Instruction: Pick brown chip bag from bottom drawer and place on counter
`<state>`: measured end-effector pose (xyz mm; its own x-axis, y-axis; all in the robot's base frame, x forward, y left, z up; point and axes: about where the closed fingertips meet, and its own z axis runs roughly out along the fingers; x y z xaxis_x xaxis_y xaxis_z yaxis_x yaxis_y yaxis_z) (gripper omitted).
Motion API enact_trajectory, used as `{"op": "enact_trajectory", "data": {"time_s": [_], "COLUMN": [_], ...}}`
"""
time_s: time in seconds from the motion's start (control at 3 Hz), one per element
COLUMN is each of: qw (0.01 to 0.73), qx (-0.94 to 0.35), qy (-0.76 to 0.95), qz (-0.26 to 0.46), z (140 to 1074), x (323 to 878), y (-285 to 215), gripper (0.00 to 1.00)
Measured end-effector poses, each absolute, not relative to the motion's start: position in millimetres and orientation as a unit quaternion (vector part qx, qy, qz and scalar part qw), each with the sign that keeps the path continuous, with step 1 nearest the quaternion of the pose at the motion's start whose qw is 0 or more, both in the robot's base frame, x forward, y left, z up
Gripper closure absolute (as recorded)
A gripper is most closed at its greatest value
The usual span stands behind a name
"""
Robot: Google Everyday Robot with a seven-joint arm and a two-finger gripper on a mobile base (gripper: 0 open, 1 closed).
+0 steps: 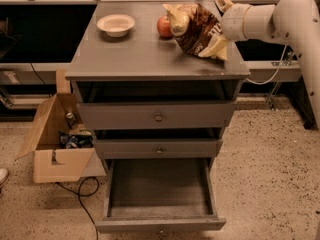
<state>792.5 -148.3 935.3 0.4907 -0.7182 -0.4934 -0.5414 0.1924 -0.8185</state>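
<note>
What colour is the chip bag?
Chip bag dark brown, pale tan ends, in camera view; claw is open beside it over counter.

Grey tabletop point(140, 54), worn edges: white bowl point(115, 24) sits on it at 11 o'clock, red apple point(164, 27) at 1 o'clock, the two well apart. Brown chip bag point(195, 31) is tilted at 2 o'clock just beside the apple, and whether its low corner touches the surface cannot be told. Gripper point(218, 24) is at the 3 o'clock edge, fingers open at the bag's right end.
</note>
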Motion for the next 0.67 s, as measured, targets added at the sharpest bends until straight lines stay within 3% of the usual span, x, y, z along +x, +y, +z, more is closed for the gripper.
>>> {"op": "enact_trajectory", "data": {"time_s": [0.67], "qw": [0.623], "qx": [-0.568], "qy": [0.514], "qz": [-0.160], "z": [992], "x": [767], "y": [-217], "gripper": [0.00]}}
